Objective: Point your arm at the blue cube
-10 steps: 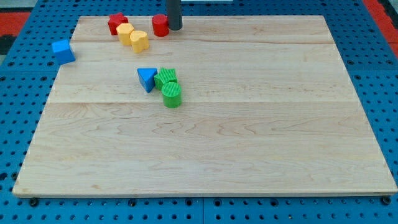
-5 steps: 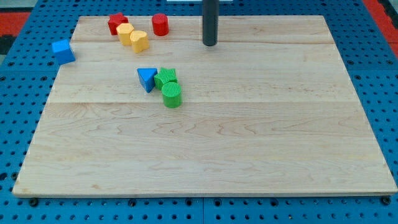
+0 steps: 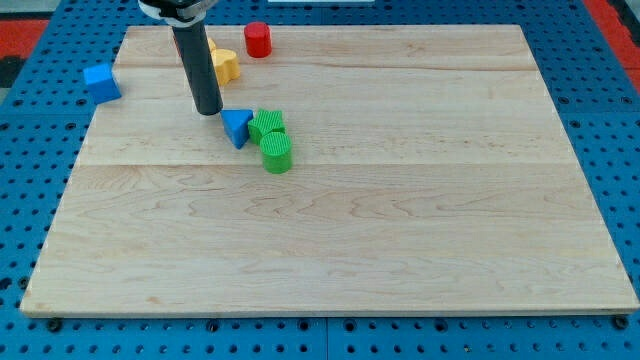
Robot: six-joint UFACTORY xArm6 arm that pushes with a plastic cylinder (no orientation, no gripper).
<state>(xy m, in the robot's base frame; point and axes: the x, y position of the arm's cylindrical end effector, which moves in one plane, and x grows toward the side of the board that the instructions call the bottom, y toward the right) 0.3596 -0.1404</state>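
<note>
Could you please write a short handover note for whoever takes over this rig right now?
My tip is down on the board, just to the view's left of the blue triangle and close to it; I cannot tell if they touch.
The blue cube sits at the board's left edge, towards the view's top, apart from every other block and well to the view's left of my tip.
Done: nothing final; my tip is not at the cube.
Left: slide my tip towards the view's left and slightly up until it is at the blue cube, preferably without nudging the triangle.
</note>
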